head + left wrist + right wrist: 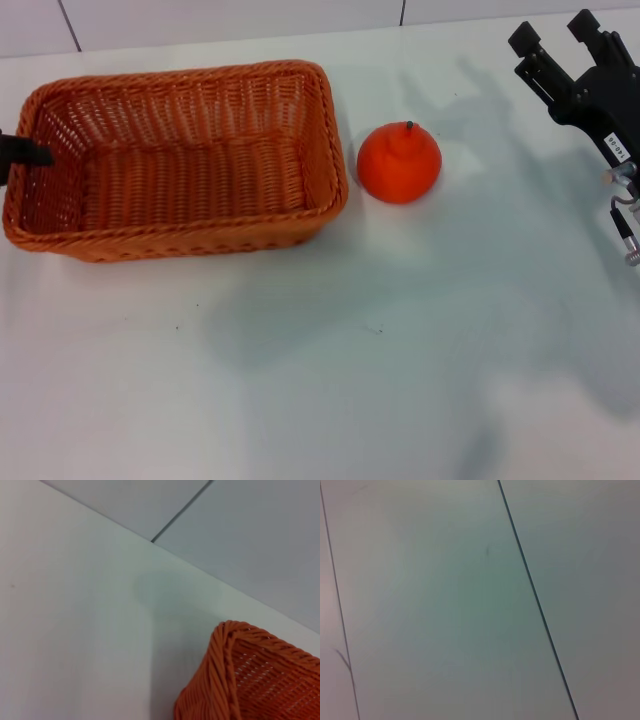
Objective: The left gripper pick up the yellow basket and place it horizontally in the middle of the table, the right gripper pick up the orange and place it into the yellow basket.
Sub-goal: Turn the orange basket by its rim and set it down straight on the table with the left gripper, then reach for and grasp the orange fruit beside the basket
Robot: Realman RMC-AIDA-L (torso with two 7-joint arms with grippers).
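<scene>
A woven yellow basket (180,160) sits on the white table (320,380), the orange (400,163) just beside it. The left gripper (22,152) touches its rim, grip unclear. The right gripper (565,38) hovers spread apart.

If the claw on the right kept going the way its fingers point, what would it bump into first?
Probably nothing close. The right gripper is open, pointing toward the table's far edge; the orange and the basket sit off to its side. Depth is hard to judge.

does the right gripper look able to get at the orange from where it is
Probably yes: the right gripper, jaws open, hovers off to the orange's right with only bare table between them. The yellow basket sits on its other side.
</scene>
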